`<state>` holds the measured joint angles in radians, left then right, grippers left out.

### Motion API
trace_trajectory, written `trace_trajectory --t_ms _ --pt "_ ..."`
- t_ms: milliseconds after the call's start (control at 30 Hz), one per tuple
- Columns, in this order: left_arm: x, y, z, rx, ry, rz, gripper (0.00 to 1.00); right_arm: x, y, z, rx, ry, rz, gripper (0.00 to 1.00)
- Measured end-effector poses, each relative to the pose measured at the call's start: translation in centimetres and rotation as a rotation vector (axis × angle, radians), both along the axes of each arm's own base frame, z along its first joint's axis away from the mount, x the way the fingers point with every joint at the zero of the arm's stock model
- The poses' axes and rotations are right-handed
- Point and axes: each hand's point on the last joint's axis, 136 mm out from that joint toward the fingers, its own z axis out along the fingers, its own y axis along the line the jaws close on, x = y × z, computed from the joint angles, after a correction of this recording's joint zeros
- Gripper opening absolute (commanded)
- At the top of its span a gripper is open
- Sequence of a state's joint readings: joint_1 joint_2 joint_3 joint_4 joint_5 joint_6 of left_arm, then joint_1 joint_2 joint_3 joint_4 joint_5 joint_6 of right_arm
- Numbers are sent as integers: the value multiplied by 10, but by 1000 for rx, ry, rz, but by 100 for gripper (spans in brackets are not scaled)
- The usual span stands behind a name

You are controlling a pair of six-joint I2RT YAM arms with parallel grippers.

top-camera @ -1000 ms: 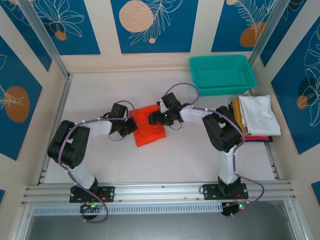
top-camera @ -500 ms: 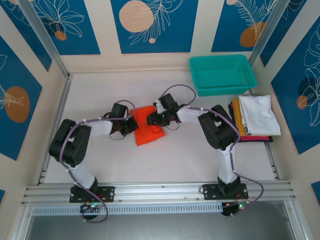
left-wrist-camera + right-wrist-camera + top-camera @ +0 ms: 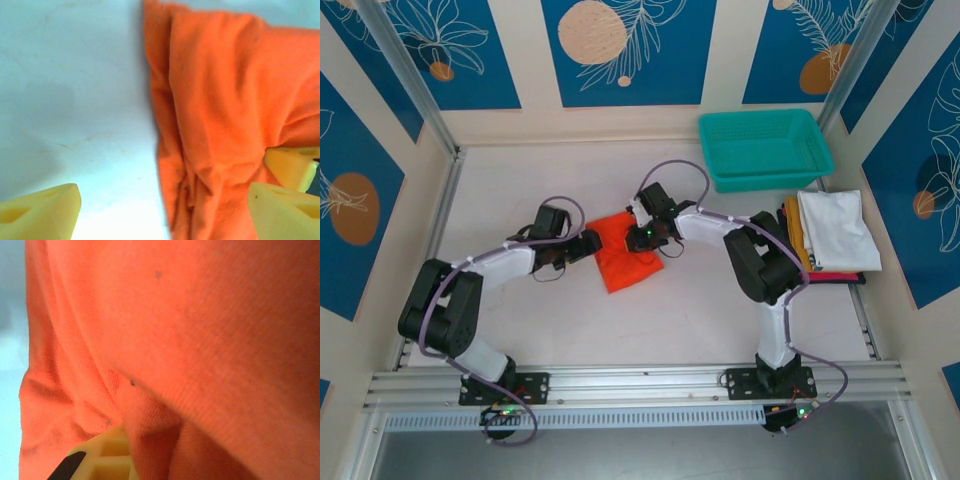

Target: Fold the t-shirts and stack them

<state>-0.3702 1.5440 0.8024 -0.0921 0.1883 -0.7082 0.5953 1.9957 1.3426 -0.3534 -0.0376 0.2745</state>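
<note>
The orange-red t-shirt [image 3: 628, 258] lies folded and tilted on the white table, mid-frame in the top view. My left gripper [image 3: 588, 245] sits at its left edge, fingers wide open; the left wrist view shows the shirt's [image 3: 220, 100] rumpled edge lying between the yellow fingertips [image 3: 42, 210]. My right gripper [image 3: 645, 237] is down on the shirt's far right corner. In the right wrist view the cloth [image 3: 190, 330] drapes over the gripper [image 3: 165, 460] and is pinched beside one yellow finger [image 3: 102, 460]. The folded stack, white shirt [image 3: 835, 228] on top, rests at the right.
A teal mesh basket [image 3: 765, 148] stands at the back right, just behind the stack. Mustard-yellow [image 3: 792, 225] and red [image 3: 830, 276] edges stick out under the white shirt. Walls close in on three sides; a metal rail [image 3: 640, 382] runs along the near edge.
The shirt has turned and slid slightly to the right. The left arm has drawn back a little, with its gripper still at the shirt's left edge. The right gripper barely moved.
</note>
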Motion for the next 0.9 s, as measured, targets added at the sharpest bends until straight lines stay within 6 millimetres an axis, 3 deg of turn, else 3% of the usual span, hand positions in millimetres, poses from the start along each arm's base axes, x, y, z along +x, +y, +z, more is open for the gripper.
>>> trace_trajectory --t_ms 167,300,433,600,900 --pt "0 -2 8 59 -70 -80 97 1 -52 16 -131 -67 35 0" --pt "-2 -14 11 87 -122 -164 97 10 -100 24 -251 -111 17 0" --pt "-1 -42 24 105 -246 -294 100 7 -146 30 -371 -137 28 0" --pt "-9 -85 42 80 -458 -465 100 -3 -184 42 -465 -156 81 0" --pt "-23 -135 78 -15 -715 -648 100 -7 -263 89 -570 -228 31 0"
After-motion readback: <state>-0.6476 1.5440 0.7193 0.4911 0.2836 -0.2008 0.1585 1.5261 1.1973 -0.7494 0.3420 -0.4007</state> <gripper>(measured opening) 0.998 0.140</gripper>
